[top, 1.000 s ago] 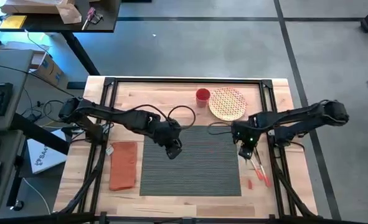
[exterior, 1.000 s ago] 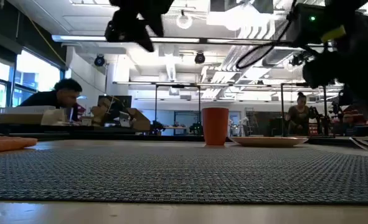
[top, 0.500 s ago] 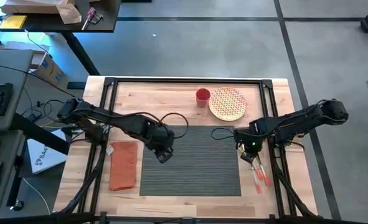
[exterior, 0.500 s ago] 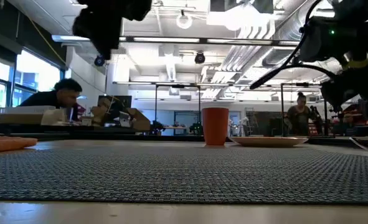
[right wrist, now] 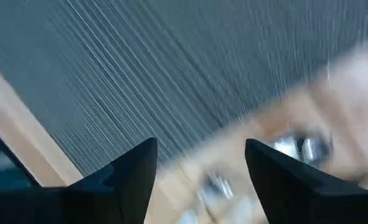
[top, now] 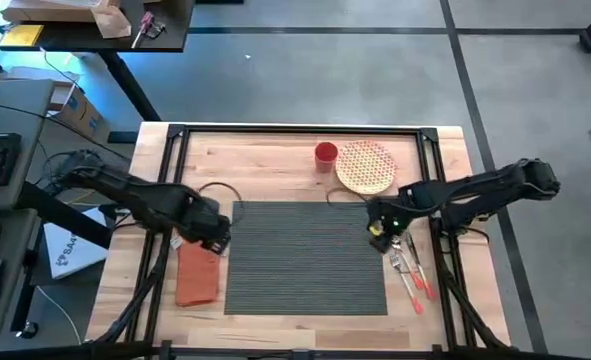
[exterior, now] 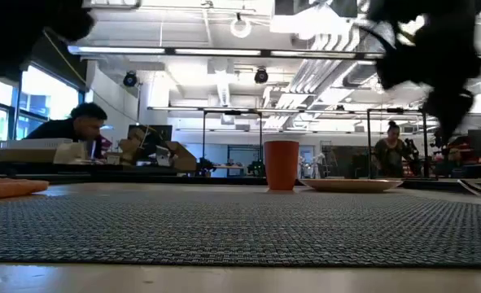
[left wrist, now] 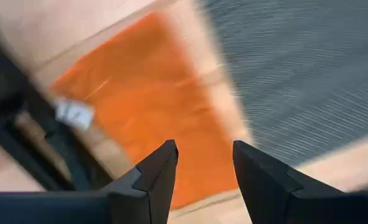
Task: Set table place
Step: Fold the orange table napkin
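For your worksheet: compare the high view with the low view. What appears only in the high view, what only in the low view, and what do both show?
Only the high view shows the left gripper over the orange napkin and the right gripper at the placemat's right edge. Only the low view shows the room behind, with a seated person and ceiling lights. Both show the grey placemat, the red cup, the patterned plate and at least part of the cutlery.

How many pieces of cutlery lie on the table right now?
3, as far as I can tell: a cluster of cutlery on the bare wood of the table just right of the placemat, below the right tool. They overlap, so another may be hidden.
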Robot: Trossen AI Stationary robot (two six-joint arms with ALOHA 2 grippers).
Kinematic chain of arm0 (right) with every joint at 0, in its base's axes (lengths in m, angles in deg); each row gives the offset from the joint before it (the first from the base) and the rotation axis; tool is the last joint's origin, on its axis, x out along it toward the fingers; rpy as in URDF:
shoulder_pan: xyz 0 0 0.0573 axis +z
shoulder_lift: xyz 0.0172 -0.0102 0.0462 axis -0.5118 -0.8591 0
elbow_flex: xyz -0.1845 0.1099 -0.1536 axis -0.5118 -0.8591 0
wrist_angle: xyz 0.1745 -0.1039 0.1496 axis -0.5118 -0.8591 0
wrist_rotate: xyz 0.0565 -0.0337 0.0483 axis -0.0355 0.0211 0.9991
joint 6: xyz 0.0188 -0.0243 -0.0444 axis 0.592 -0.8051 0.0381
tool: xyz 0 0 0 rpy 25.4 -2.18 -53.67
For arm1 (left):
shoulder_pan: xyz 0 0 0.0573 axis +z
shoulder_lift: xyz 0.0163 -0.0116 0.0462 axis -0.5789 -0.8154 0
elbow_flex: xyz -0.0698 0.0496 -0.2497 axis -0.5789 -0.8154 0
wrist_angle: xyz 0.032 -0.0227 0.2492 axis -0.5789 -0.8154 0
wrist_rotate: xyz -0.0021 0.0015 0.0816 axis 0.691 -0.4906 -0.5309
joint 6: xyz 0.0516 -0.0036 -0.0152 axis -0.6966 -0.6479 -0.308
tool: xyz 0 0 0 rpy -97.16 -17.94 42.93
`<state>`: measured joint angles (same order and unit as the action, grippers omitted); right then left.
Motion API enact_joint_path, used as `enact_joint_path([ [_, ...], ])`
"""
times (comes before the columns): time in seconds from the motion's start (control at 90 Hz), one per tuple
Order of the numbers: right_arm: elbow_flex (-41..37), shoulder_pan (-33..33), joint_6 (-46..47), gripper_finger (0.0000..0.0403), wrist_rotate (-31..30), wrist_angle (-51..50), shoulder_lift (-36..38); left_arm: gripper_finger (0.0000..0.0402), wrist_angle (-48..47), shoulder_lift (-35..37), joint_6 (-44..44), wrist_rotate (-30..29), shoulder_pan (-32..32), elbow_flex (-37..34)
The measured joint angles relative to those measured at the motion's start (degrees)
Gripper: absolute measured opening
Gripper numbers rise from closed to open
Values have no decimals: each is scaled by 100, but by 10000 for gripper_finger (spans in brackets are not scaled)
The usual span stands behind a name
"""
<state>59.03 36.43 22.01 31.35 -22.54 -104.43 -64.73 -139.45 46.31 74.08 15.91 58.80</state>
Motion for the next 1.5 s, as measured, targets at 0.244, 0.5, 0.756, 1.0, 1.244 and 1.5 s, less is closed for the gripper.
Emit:
enact_joint_path([
  [0.244, 413, -176, -186, 208, -679, 1156, -17, 145, 32, 263, -496, 244, 528, -1391],
  [0.5, 445, -343, -194, 206, -666, 1135, -21, 145, 162, -189, -1333, -264, 1179, -1354],
  [0.756, 445, -341, -310, 206, -656, 1176, -23, 145, 357, -1320, -3534, 195, 2063, -1367],
  [1.0, 445, -290, -341, 206, -636, 1181, -23, 145, 212, -2427, -5133, 591, 2711, -1367],
  [1.244, 445, -135, -345, 206, -640, 1182, -23, 93, 203, -2992, -5924, 873, 2808, -1308],
  [1.5, 445, -151, -439, 206, -792, 1225, -23, 5, -459, -2738, -6317, 674, 2789, -549],
])
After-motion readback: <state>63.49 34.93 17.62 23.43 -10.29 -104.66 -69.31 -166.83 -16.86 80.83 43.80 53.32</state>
